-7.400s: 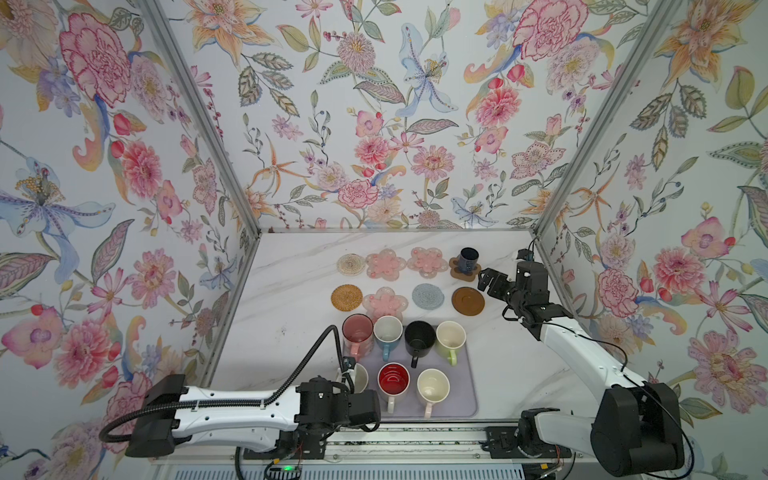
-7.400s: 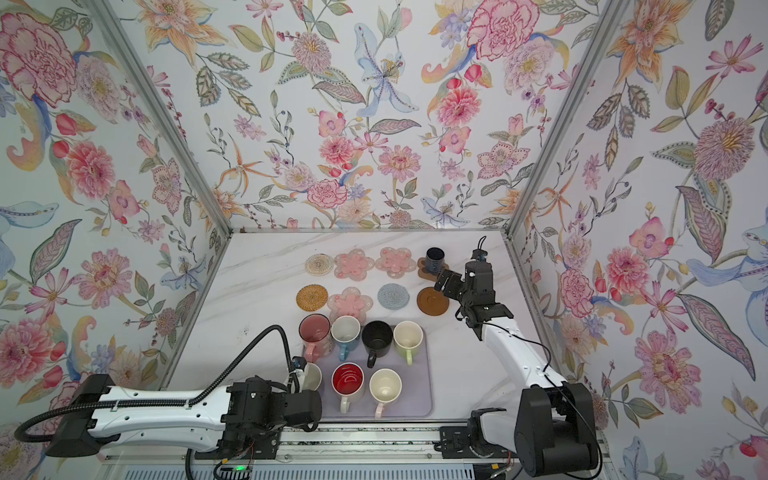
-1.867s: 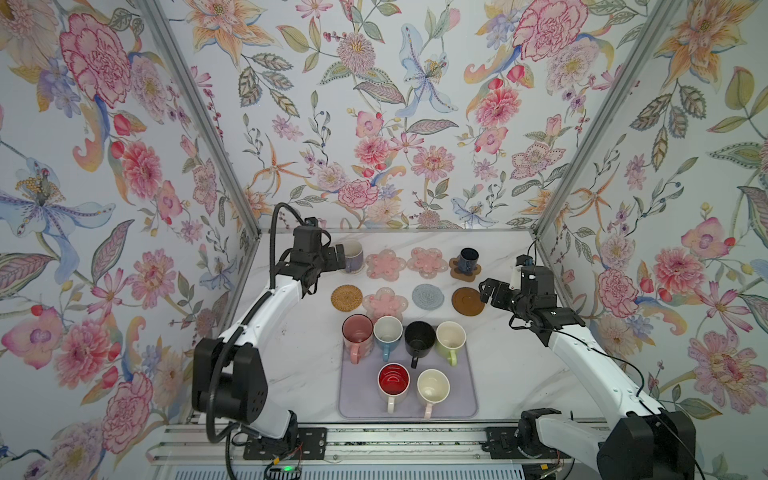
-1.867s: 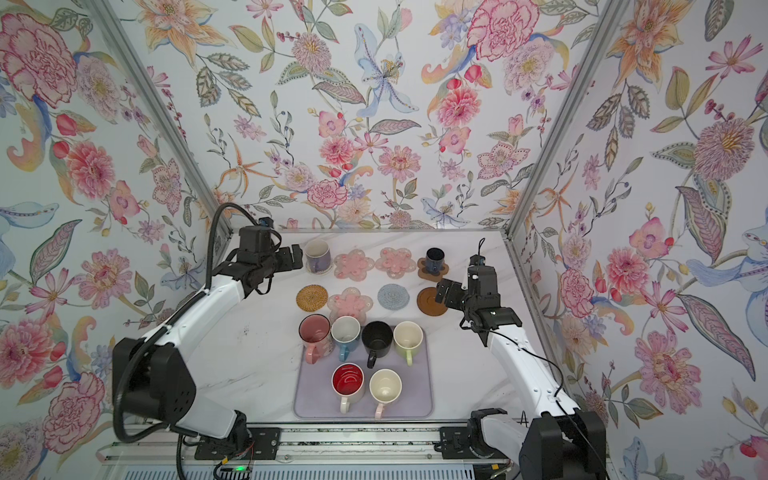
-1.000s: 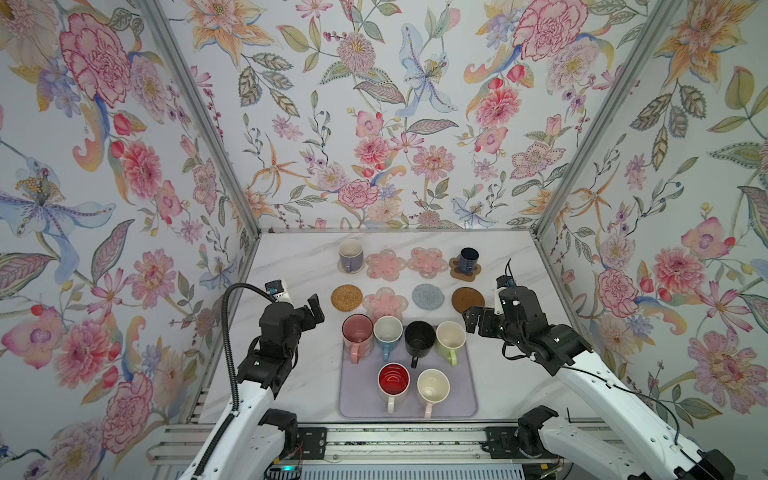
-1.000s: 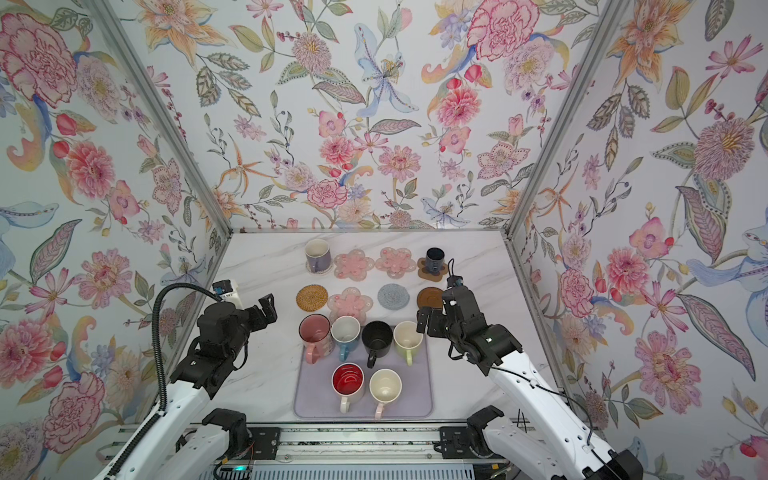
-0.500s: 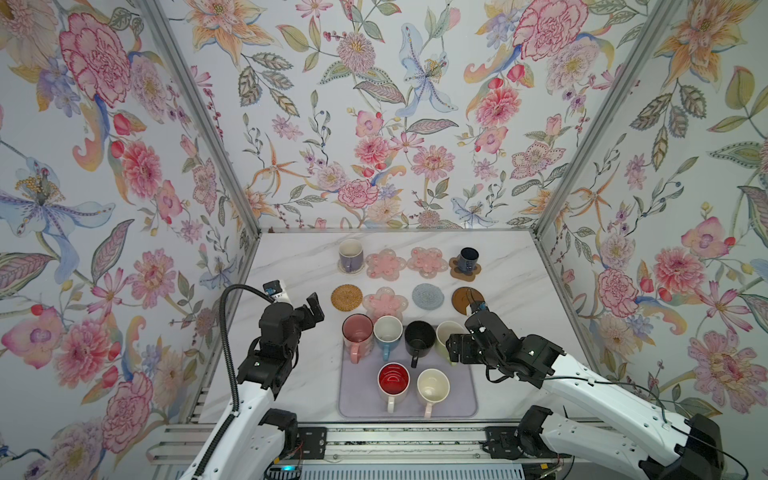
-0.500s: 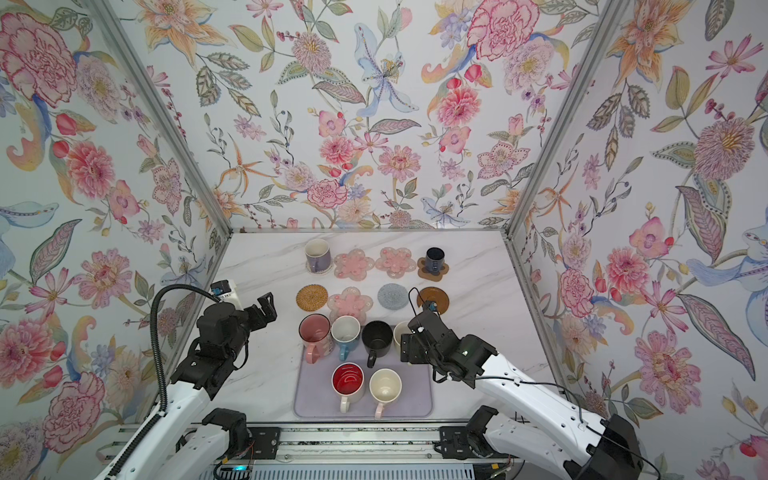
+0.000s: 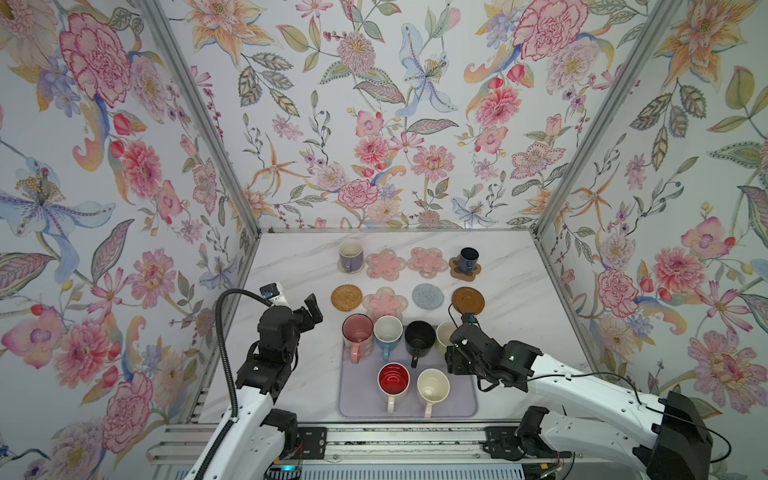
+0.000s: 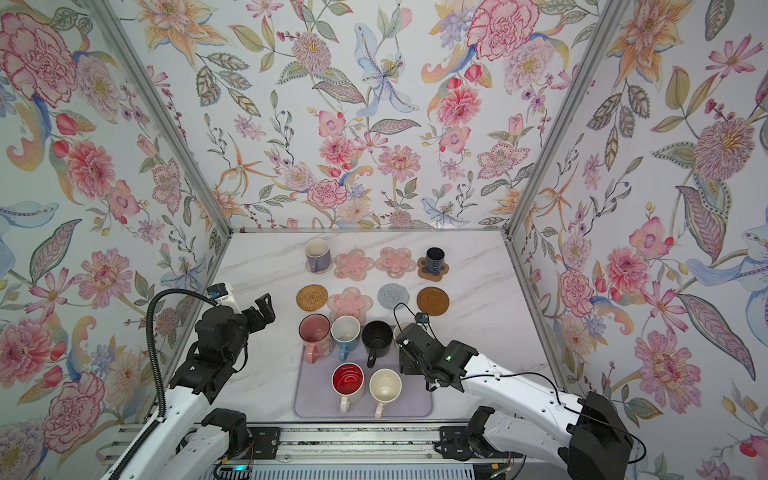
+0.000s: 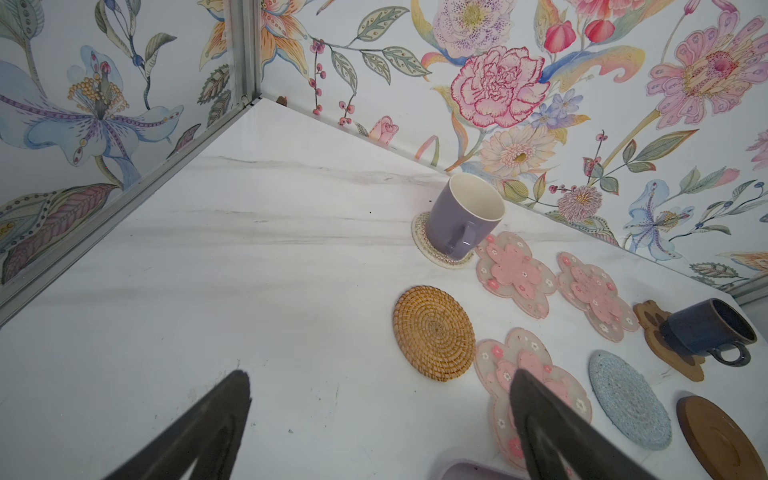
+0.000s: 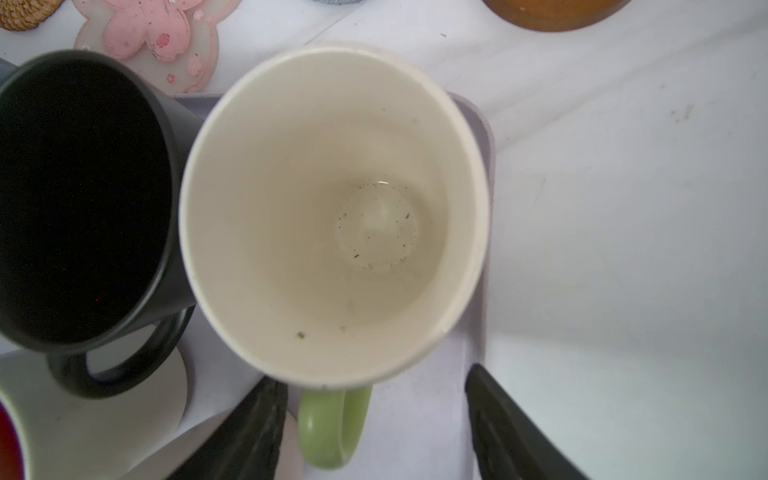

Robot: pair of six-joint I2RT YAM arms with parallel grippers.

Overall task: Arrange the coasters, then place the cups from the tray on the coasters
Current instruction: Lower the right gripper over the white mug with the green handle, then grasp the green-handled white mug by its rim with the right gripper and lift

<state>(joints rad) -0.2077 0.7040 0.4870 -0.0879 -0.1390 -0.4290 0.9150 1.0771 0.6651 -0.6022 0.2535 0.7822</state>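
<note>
Right gripper (image 12: 374,376) part-open, straddling handle of light green mug (image 12: 332,208), not clamping yet. Left gripper (image 9: 311,311) hanging wide, empty, at tray's 10 o'clock. Tray (image 9: 357,399) holding six mugs, green one standing in 1 o'clock corner, probably going to bare wooden disc (image 9: 468,300) at its 1 o'clock.

Inscriptions, labels, brands, numbers, signs: none legible in any view. The cups (image 9: 393,380), the coasters (image 9: 346,296) and the tray (image 9: 457,409) show plain surfaces with no readable marking.
</note>
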